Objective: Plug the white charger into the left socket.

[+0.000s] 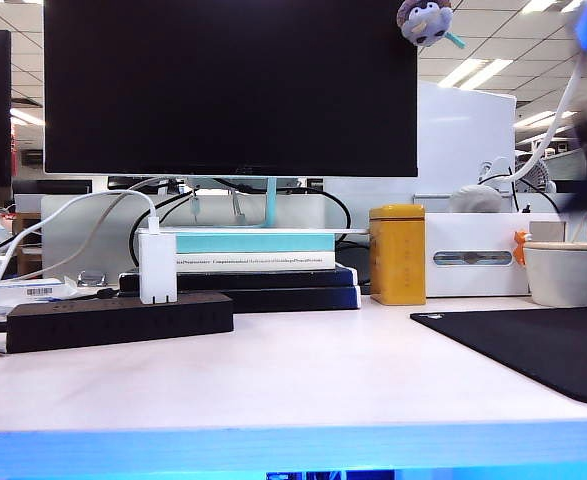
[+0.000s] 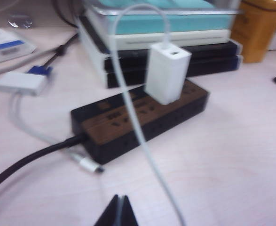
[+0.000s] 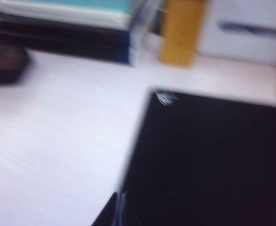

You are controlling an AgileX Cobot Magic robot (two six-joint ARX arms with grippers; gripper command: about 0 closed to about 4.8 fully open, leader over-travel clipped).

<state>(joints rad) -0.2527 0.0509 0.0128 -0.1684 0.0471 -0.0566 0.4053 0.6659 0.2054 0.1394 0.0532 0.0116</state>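
On the black power strip (image 1: 119, 321), white charger (image 1: 158, 267) standing upright plugged in, left gripper (image 2: 119, 210) pressed together above the desk, right gripper (image 3: 116, 209) closed too, over the black mat (image 3: 208, 160).

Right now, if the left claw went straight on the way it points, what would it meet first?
Probably the thin white cable trailing from the white charger block, then the long matte black power strip behind it. The shut left claw aims that way; depth is unclear.

White charger (image 1: 158, 267) upright, plugged into black power strip's socket (image 2: 168, 101), cable attached
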